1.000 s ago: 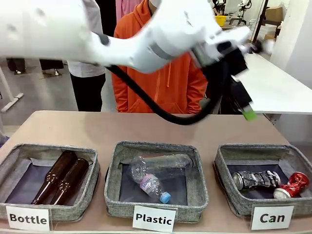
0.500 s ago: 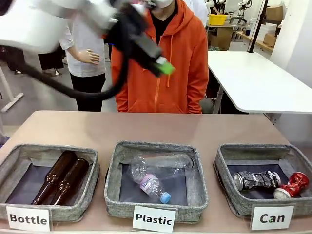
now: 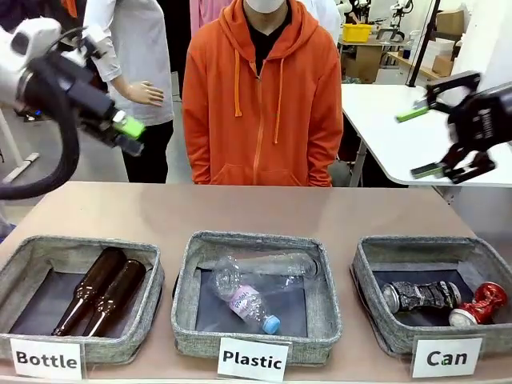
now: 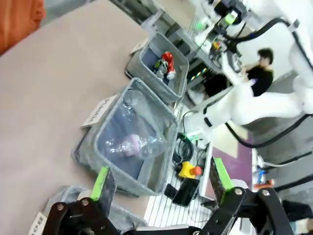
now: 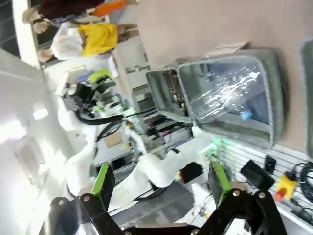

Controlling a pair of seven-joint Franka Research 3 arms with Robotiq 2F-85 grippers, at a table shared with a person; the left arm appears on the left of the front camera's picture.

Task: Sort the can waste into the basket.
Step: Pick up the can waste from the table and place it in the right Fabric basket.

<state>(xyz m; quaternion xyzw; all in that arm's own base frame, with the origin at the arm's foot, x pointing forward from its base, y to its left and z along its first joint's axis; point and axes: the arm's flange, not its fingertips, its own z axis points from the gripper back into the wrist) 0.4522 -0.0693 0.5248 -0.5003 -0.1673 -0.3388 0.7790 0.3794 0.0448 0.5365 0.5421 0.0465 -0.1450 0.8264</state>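
Left gripper [image 3: 126, 134] raised at the table's left, jaws spread wide, empty, right gripper [image 3: 424, 141] raised at right, likewise wide, empty, both cans [image 3: 445, 299] lay in the "Can" basket [image 3: 376, 334]

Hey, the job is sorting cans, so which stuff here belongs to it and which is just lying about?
Part of the job:
- red can, crushed, in the Can basket
- black-and-silver can, beside it
- Can basket

Just lying about:
- two brown bottles in the Bottle basket
- clear plastic bottles in the Plastic basket
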